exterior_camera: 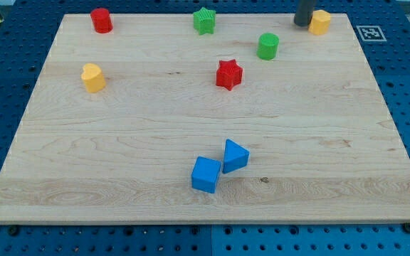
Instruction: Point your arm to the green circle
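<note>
My tip (pixel 302 23) stands at the view's top edge of the board (pixel 191 128), touching or just beside the left face of a yellow block (pixel 320 22); contact cannot be confirmed. There are no jaws on this arm: it ends in a plain dark rod, so no open or closed state applies. Only the rod's lower end shows, upright, entering from the top of the frame; the rest of the arm is out of view. The target, the green circle (pixel 267 46), lies near the tip, down and to its left, with bare board between them. Further left of the tip sit a green star (pixel 204 20) and, below that, a red star (pixel 228 74). A red cylinder (pixel 101 20) and a second yellow block (pixel 92 77) lie well apart at the far left; two blue blocks (pixel 219 166) touch each other far below. Risk: the approach is short, so overshoot would shove the circle toward the red star. Any drift rightward would push the yellow block toward the board's edge.
</note>
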Available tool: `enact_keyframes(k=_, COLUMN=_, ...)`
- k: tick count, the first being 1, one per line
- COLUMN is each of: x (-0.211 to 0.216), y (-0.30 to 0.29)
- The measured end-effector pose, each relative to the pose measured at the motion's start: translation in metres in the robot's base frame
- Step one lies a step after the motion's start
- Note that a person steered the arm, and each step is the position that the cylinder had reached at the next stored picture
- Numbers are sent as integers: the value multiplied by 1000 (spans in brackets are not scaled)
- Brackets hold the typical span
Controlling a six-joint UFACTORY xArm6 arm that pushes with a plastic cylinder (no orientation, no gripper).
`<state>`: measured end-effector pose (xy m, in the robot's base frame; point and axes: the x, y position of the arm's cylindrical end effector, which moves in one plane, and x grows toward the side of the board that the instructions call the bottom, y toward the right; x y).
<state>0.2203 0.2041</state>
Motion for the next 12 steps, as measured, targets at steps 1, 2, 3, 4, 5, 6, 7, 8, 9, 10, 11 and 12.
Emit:
enact_keyframes(k=1, x=0, y=19)
enact_keyframes(k=2, x=0, y=-5)
enact_keyframes(k=3, x=8, y=-29)
enact_keyframes(k=4, x=39, y=1)
enact_keyframes(k=5, x=84, y=9)
enact_keyframes(k=6, x=110, y=9)
enact_keyframes(k=7, x=110, y=9)
enact_keyframes(k=8, x=110, y=9)
enact_keyframes(k=9, x=111, y=9)
enact_keyframes(k=10, x=112, y=9)
enact_keyframes(k=11, x=113, y=9)
enact_keyframes(k=12, x=113, y=9)
